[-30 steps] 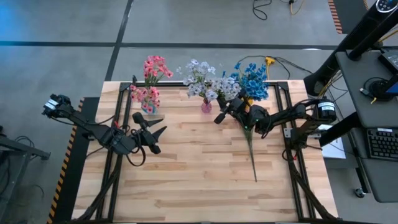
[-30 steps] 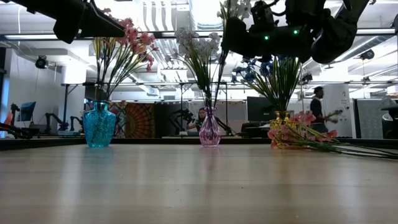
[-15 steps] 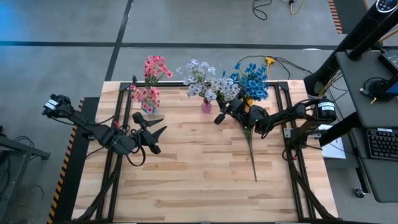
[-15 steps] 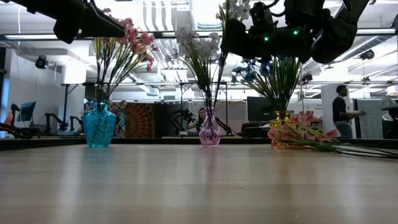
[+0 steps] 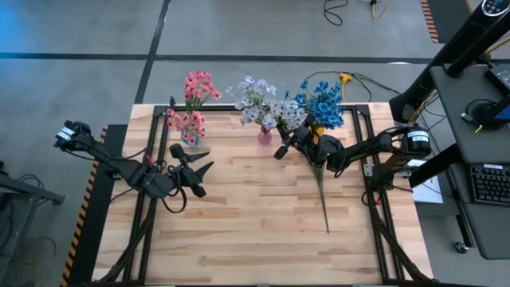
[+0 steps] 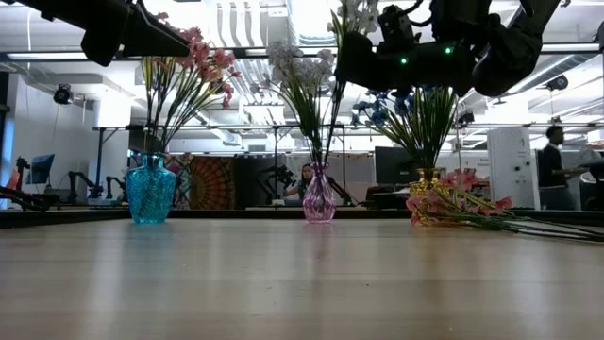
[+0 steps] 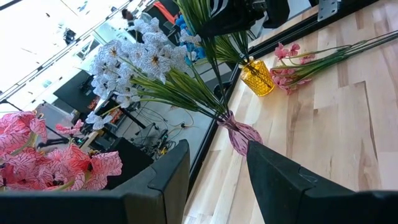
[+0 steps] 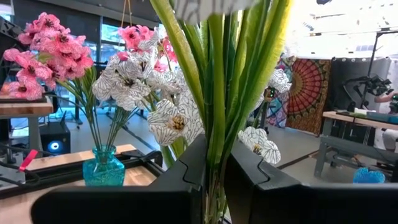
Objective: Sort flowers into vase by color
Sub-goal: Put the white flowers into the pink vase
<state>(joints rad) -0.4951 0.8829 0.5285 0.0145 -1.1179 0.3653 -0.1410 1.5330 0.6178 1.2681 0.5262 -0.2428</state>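
Note:
My right gripper [image 5: 280,149] is raised beside the pink glass vase [image 5: 264,136] and is shut on a lavender-white spray [image 8: 180,121]. That vase [image 6: 318,198] holds white sprays. A teal vase [image 6: 150,192] holds pink sprays [image 5: 194,89], and a yellow vase [image 6: 427,178] holds blue ones [image 5: 323,104]. One pink spray [image 6: 458,203] lies flat on the table, its stem [image 5: 323,203] pointing toward the near edge. My left gripper [image 5: 196,168] hangs open above the table, on the near side of the teal vase. My right gripper pinches the white spray's green stems [image 8: 216,134] between its two fingers, which come level from the table's right and lie across them. The spray stands upright with its blossoms [image 6: 351,13] above the fingers. Its stem [image 6: 332,118] runs down to the pink vase's mouth.
The three vases stand in a row along the far edge. The near half of the wooden table top [image 5: 239,239] carries only the lying spray's stem. Black frame rails [image 5: 374,199] run along both sides. A person [image 6: 552,151] stands in the room behind.

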